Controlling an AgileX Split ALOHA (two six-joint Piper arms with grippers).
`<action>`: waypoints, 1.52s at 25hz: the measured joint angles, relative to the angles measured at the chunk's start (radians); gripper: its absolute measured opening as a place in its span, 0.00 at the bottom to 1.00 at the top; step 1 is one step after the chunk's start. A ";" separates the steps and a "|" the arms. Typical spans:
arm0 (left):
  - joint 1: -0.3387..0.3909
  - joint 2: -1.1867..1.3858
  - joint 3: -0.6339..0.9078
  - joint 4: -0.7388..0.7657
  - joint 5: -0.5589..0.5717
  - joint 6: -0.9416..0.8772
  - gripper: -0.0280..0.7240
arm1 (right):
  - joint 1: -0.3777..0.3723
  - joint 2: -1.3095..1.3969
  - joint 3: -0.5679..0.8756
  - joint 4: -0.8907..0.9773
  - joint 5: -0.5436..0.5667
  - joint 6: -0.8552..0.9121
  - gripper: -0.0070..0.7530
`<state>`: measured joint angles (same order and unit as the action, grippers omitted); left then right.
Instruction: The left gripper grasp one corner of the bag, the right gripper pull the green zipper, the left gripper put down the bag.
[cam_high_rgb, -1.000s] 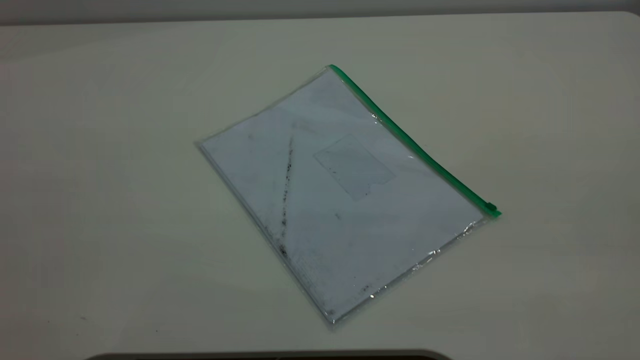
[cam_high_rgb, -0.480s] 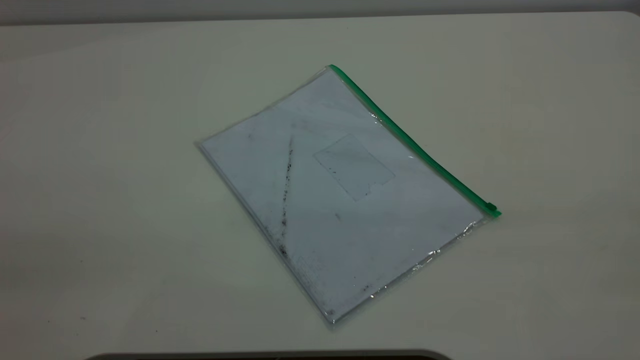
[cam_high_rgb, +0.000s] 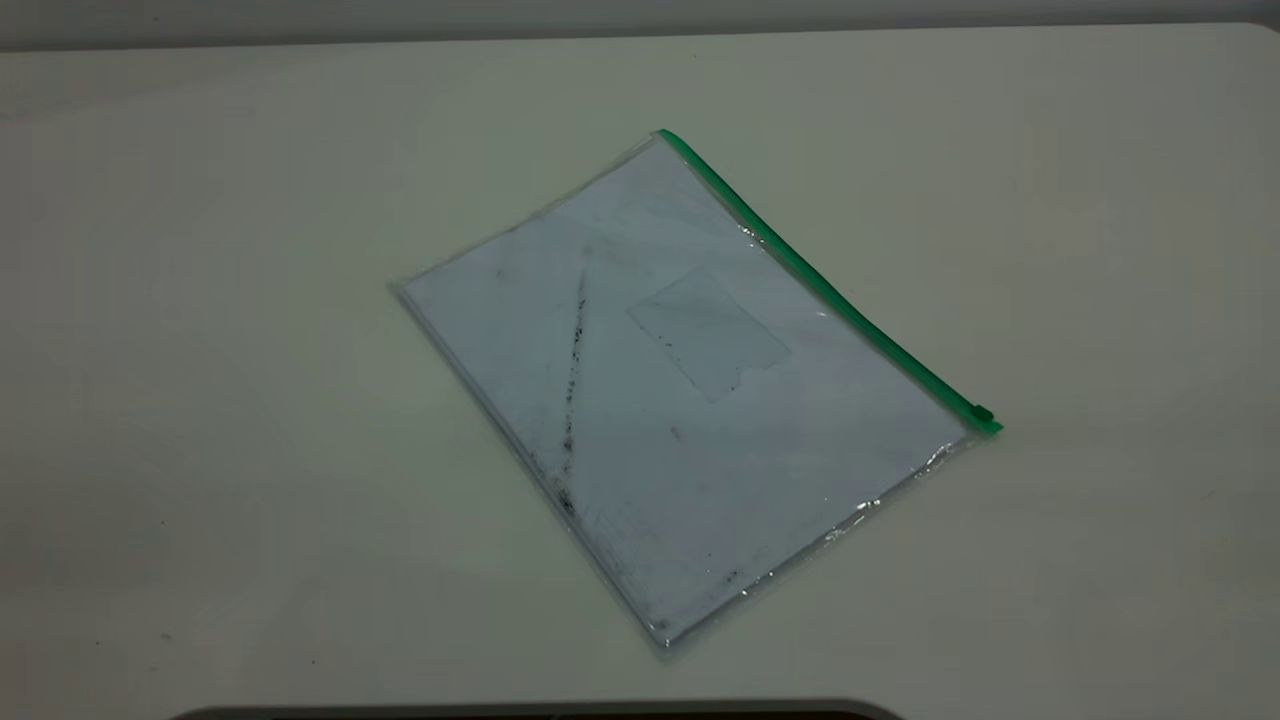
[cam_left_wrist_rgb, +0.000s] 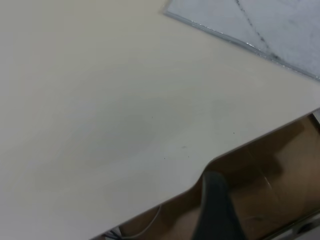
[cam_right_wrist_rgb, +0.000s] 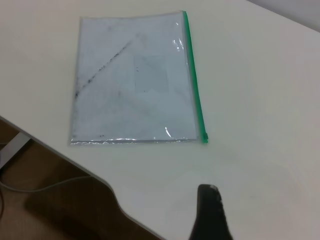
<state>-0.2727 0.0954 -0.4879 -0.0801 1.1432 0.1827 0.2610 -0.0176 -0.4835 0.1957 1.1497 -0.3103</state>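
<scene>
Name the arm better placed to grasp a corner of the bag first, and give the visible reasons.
Right, likely. Its wrist view shows the slider corner of the bag close to the fingertip. The green zipper runs along the far-right edge, facing the right gripper.

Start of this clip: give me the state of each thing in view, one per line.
bag: lying flat on the table, untouched, white paper inside.
green zipper: slider tab at the near end of the strip.
left hand: only a dark tip shows, off the table's edge, away from the bag.
right hand: only a dark tip shows, over the table, short of the bag.
</scene>
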 joint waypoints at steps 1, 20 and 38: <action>0.000 -0.001 0.000 0.000 -0.001 0.000 0.81 | 0.000 0.000 0.000 0.000 0.000 0.000 0.77; 0.270 -0.077 0.000 0.000 -0.005 0.006 0.81 | -0.084 0.000 0.000 0.000 -0.001 0.000 0.77; 0.308 -0.115 0.000 0.000 0.002 0.006 0.81 | -0.306 0.000 0.000 0.000 -0.001 0.000 0.77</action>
<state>0.0354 -0.0192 -0.4879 -0.0801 1.1452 0.1885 -0.0450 -0.0176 -0.4835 0.1957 1.1490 -0.3103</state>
